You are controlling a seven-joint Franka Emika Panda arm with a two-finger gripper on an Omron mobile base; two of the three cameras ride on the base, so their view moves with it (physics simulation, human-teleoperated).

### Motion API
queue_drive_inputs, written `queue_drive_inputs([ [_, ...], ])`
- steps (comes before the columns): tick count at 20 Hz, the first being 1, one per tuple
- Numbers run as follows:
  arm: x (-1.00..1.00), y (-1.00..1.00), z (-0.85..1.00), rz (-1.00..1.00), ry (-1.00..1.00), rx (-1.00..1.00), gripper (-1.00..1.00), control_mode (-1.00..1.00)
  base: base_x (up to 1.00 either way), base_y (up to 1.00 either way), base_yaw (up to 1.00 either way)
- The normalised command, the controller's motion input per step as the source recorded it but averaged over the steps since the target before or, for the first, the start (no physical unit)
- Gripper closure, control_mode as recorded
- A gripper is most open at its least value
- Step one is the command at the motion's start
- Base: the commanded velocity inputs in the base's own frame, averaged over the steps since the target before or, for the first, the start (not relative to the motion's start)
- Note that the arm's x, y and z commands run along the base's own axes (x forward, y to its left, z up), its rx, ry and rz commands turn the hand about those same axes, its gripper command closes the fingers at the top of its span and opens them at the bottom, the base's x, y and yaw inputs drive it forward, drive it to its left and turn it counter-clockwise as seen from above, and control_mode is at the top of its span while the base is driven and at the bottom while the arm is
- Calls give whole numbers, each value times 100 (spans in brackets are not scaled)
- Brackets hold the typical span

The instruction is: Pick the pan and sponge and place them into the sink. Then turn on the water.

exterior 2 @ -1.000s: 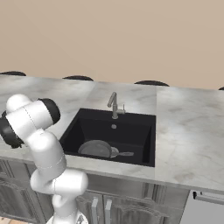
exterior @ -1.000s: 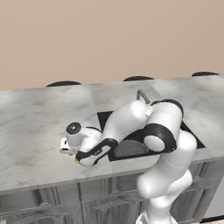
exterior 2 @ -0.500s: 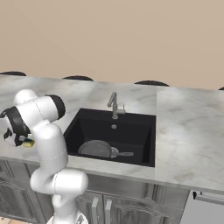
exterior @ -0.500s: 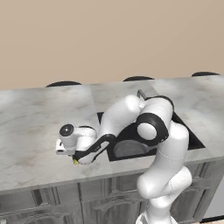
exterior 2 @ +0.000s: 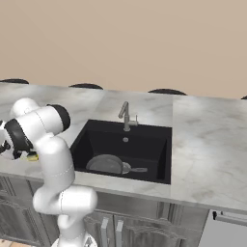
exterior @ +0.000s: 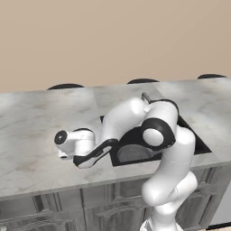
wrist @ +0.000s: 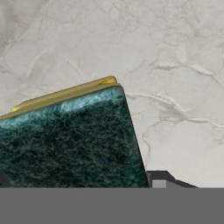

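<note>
Hovering low over sponge (wrist: 70,140) | jaws' state: cannot tell | bare marble countertop (wrist: 175,65) beyond sponge's edge

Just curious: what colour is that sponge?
Dark green top over a yellow layer; the sponge shows best in the hand view.

arm (exterior: 169,180): glossy white rounded shells, thick tubular segments stacked one on another
joints (exterior: 153,135): dark grey to black rings between the white shells, one with a round white cap at its centre
wrist (exterior: 74,140): short white cylinder ending in a round dark cap
hand (exterior: 94,155): flat black bar with a white upper face
finger tip (wrist: 159,178): small, dark, squared block
base column (exterior 2: 72,226): white, smooth, widening downwards
</note>
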Motion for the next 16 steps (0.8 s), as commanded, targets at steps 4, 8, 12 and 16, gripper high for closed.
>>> queue_drive_inputs([
  [4,-9,-66,46,-3,-5,-19,100,-100,0,0,0],
  [8,-1,-68,51,-2,-2,-10,100,-100,0,0,0],
  [12,0,-67,30,0,0,-2,100,-100,0,0,0],
  [16,-2,-70,22,2,0,0,100,-100,0,0,0],
])
